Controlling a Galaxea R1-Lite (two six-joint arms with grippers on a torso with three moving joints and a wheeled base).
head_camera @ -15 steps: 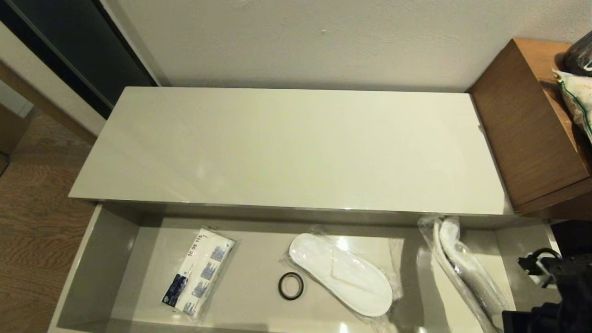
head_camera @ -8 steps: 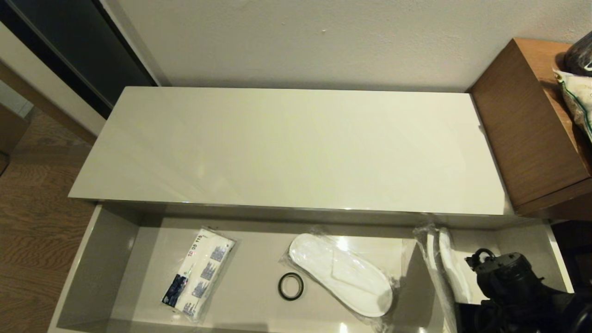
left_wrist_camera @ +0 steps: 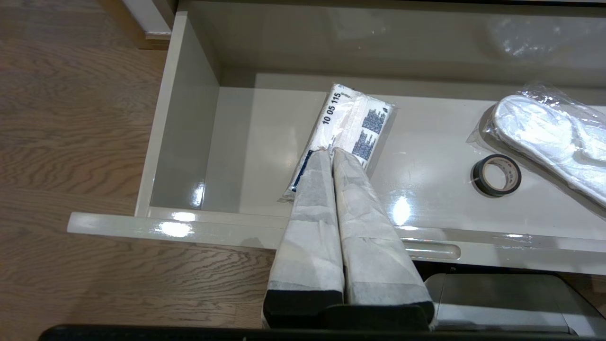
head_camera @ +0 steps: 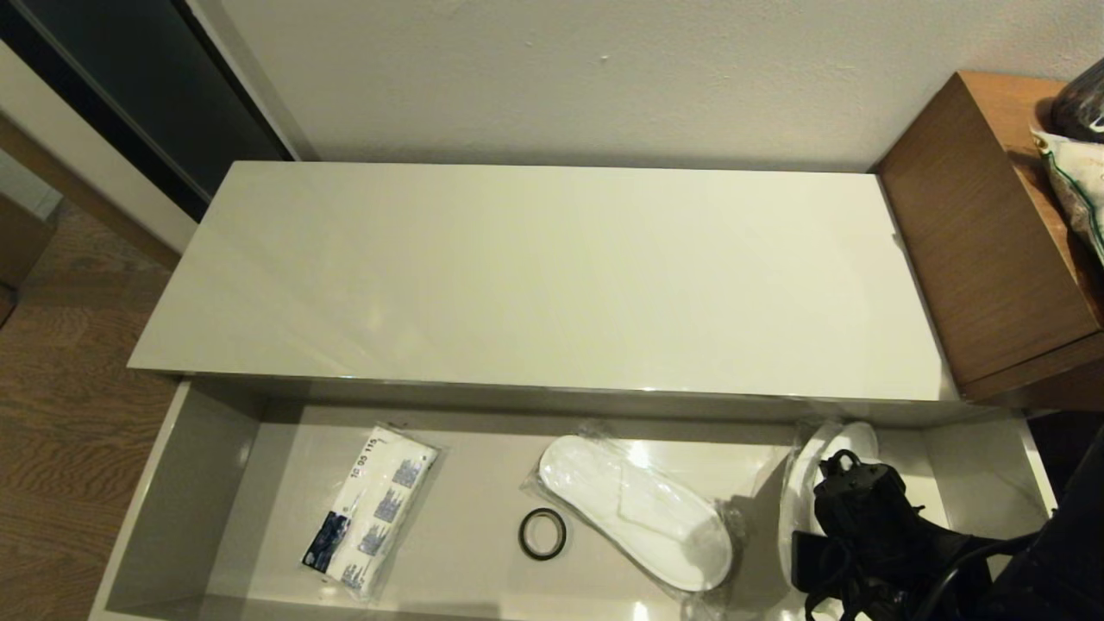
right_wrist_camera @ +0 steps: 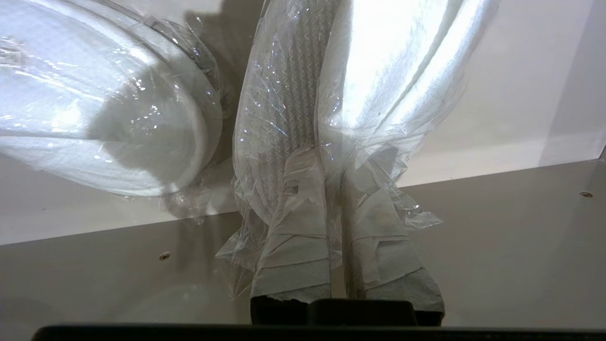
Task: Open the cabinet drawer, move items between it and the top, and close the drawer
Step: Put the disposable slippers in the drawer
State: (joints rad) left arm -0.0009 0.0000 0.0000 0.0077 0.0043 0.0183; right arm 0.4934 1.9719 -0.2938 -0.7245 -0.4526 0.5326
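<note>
Head view shows the drawer [head_camera: 185, 500] pulled fully out beneath the cabinet top [head_camera: 552, 276], so the opening step is done. All four items lie inside the drawer: the printed packet [head_camera: 371, 509] toward its left end, one bagged slipper pair [head_camera: 638, 509] near the middle, with a small black tape ring [head_camera: 542, 534] just beside it, and a second bagged slipper pair [head_camera: 811, 483] at the drawer's right end. The right gripper [right_wrist_camera: 334, 199] has its jaws pinched on the end of that second pair through the plastic, and the pair stands tilted up against the drawer's back wall rather than lying flat. Nothing rests on the cabinet top, so the moving appears only begun: this pair has to be set down in the drawer, the other items dealt with, and the drawer pushed shut. The left gripper [left_wrist_camera: 331, 156] hangs parked in front of the drawer, over the packet, jaws pressed together and empty.
</note>
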